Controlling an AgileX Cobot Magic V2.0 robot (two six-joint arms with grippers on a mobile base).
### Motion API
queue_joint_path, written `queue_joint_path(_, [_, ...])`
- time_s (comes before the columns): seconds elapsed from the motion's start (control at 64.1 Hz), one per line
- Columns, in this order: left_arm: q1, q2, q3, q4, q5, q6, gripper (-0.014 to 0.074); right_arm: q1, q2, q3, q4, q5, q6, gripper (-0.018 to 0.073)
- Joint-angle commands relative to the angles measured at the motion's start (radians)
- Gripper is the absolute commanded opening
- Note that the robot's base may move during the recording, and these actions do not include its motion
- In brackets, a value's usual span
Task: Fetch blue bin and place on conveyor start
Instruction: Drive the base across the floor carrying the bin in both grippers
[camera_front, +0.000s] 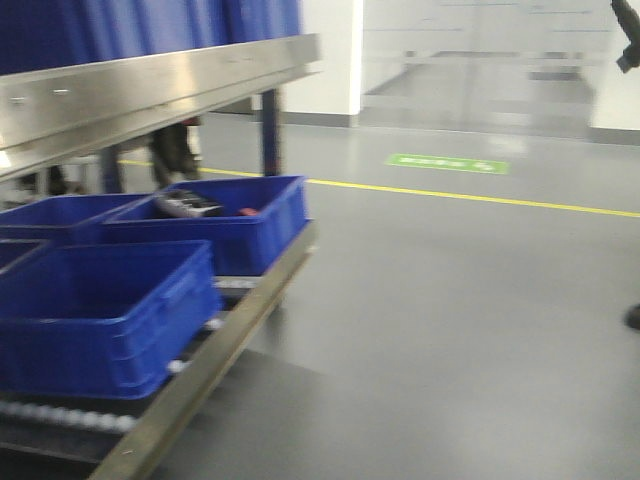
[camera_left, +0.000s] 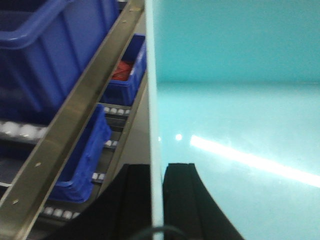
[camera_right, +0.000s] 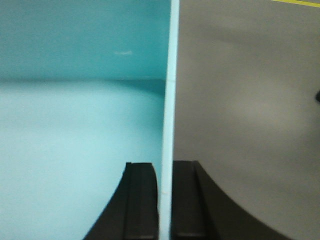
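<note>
At the left wrist, the left jaws are closed narrow on one side wall of the blue bin (camera_left: 240, 100). Their black fingers (camera_left: 131, 200) press it from both faces, one outside and one inside, with the pale rim running edge-on between them. The right jaws hold another wall of the bin the same way, the thin wall pinched between their two fingers (camera_right: 142, 200), so the tub hangs gripped by both arms. Its smooth turquoise floor and far wall fill the inner half of each wrist view (a bright streak of light lies across the floor in the left one).

Just outside the left wall stands the counter (camera_front: 210, 370), a steel-edged rack with rows of small white rollers (camera_left: 115, 111). It carries dark blue crates (camera_front: 100, 310), one of them holding something red (camera_left: 120, 70). A shiny steel rail (camera_left: 75, 115) crosses above the lower level.

Outside the right wall lies bare grey floor (camera_right: 250, 100). The blurred front view shows a yellow line (camera_front: 470, 197) across that floor and, beyond it, a green marking (camera_front: 447, 163).
</note>
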Motion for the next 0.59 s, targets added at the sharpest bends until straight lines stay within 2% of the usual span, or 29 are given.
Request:
queue_joint_path(0.0, [-0.005,-0.017,-0.008,0.019,-0.029,0.011,-0.0111,0.0,-0.02,-0.012,-0.014,-0.026,-0.009,-0.0162])
queue_joint_path(0.578, [-0.005,-0.017,-0.008,0.019,-0.037,0.011,-0.0111,0.0,-0.02,-0.012,-0.015,-0.028,-0.009,-0.0162])
